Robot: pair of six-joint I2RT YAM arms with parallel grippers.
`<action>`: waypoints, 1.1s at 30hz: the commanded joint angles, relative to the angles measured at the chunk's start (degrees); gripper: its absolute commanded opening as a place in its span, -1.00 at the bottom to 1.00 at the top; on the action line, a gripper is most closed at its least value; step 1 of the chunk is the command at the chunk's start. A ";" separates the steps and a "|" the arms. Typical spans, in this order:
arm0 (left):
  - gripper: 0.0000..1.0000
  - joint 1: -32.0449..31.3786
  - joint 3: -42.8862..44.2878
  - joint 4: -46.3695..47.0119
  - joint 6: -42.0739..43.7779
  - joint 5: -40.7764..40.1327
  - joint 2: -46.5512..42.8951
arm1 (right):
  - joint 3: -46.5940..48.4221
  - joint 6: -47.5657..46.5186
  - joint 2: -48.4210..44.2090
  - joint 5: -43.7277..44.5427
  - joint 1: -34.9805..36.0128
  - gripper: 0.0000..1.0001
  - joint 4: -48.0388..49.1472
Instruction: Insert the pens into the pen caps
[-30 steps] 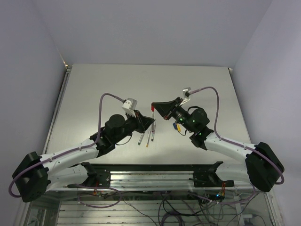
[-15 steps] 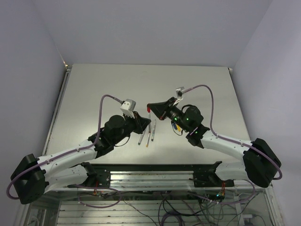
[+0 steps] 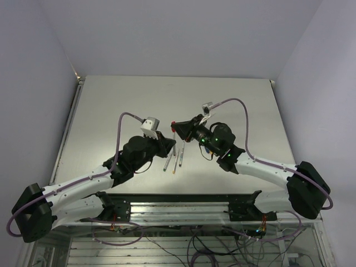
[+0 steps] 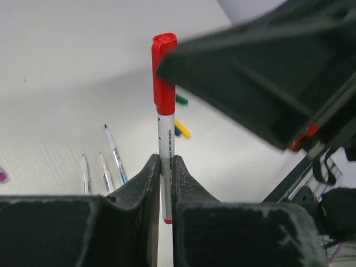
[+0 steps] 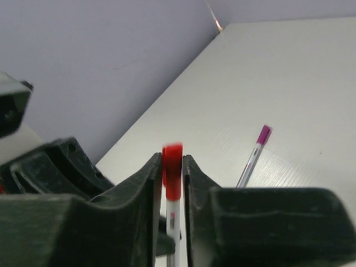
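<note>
1. The red pen (image 4: 166,150) stands upright above the table (image 3: 111,111), between the two arms, with the red cap (image 4: 164,72) on its top end.
2. The left wrist view shows the whole pen, from the cap down to a red bottom end. The right wrist view shows only the cap and a short piece of the barrel under it.
3. The left gripper (image 4: 165,161) is clamped on the lower barrel, one finger pressing each side.
4. The right gripper (image 5: 173,161) has its fingers opening slightly around the red cap.
5. The left wrist view shows the green cap (image 4: 181,100), the yellow cap (image 4: 182,129) and the blue cap (image 4: 176,132). They lie close together on the table behind the pen.
6. Three loose pens (image 4: 104,172) lie side by side on the table; their tip colours are too small to tell.
7. The magenta-tipped pen (image 5: 253,156) is clear only in the right wrist view.
8. In the top view the grippers cover only part of the red pen. The top of the cap is blurred in the right wrist view.
</note>
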 commanded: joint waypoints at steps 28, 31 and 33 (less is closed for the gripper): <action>-0.86 5.76 -0.19 2.60 -4.72 -14.60 10.43 | 0.60 -4.01 -14.71 21.57 -1.20 0.10 -19.51; -0.86 10.85 0.81 2.75 -3.92 -8.64 12.20 | 0.73 -4.74 -15.14 21.38 -1.24 0.04 -21.81; -0.86 14.51 1.07 3.47 -3.42 -3.71 13.66 | 0.56 -5.01 -15.22 21.65 -1.25 0.01 -22.96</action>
